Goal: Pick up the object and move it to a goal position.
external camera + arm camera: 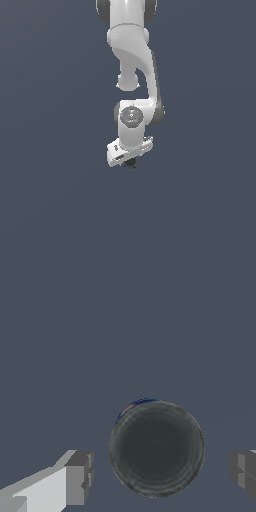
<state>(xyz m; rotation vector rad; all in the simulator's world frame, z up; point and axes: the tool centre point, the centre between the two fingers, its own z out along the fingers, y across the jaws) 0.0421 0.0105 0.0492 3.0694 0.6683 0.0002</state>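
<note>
Reaching down over the can (156, 448): one arm (136, 65), one hand (160, 478), one can. Hand spread wide, gripping nothing; one finger (77, 478) at 9 o'clock of the can, the other at 3 o'clock, both apart from it. Can: dark, round, faint blue rim at 12 o'clock, resting on the plain grey surface (55, 200), just under the hand in the exterior view. Step judged: approach, grasp not yet made. Next move calls for closing evenly on the can's middle, then lifting.
</note>
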